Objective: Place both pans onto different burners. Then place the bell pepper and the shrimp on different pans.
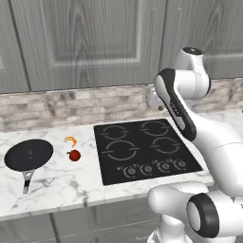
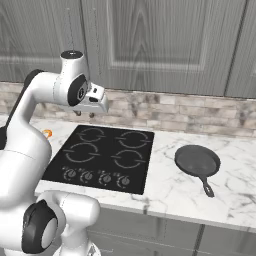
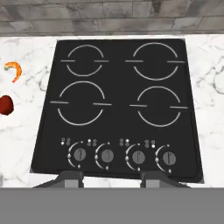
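Black glass cooktop point(image 1: 142, 149) sits in the middle of the white marble counter point(image 1: 61, 182), and all four burners point(image 3: 82, 103) are bare, just thin grey rings with a row of knob dials point(image 3: 107, 155) along the front edge. Off to the cooktop's left, the black pan point(image 1: 28, 155) rests flat on the counter, handle pointing toward the front edge. Between that pan and the cooktop lie the two little pieces: the orange shrimp point(image 1: 71, 140) further back, the red bell pepper point(image 1: 74, 155) just in front of it, near each other but apart, both on the marble. Over on the far side, well to the right of the cooktop, the dark grey pan point(image 2: 197, 160) sits on the counter too, its handle angled toward the front right.

Up above, the white arm point(image 2: 45, 95) reaches over the back of the cooktop, and the pincer point(image 3: 113, 177) hangs in the air looking straight down at the burners. From the hand view its two dark fingertips point(image 3: 72, 178) stand apart at the front edge of the cooktop, with nothing between them: released, partly spread, grasping nothing. Grey cabinet doors point(image 2: 160, 45) and a stone-tile backsplash point(image 2: 200, 112) run behind it all.
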